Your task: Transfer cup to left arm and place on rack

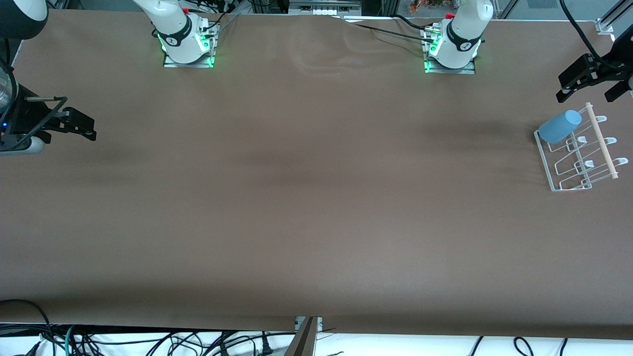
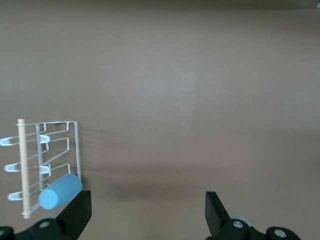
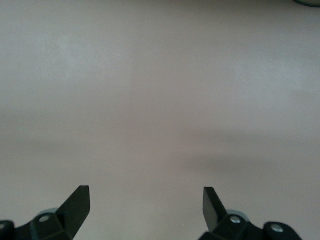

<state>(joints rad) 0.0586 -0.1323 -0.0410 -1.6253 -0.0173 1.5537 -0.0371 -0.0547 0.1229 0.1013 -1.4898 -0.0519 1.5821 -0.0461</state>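
The light-blue cup (image 1: 560, 126) lies tilted on a peg of the rack (image 1: 581, 170), at the rack's corner nearest the robots' bases, at the left arm's end of the table. The rack's wooden rod (image 1: 602, 141) runs along its outer side. My left gripper (image 1: 593, 89) is open and empty in the air, above the table just beside the rack. In the left wrist view the cup (image 2: 60, 191) and the rack (image 2: 77, 145) show beside one fingertip (image 2: 80, 210), with the left gripper (image 2: 148, 210) over bare table. My right gripper (image 1: 81, 126) is open and empty at the right arm's end of the table; in its wrist view the gripper (image 3: 145, 207) is over bare table.
The brown table cloth (image 1: 306, 198) covers the whole table. The two arm bases (image 1: 185, 42) (image 1: 452, 47) stand along the edge farthest from the front camera. Cables (image 1: 148, 341) hang below the edge nearest that camera.
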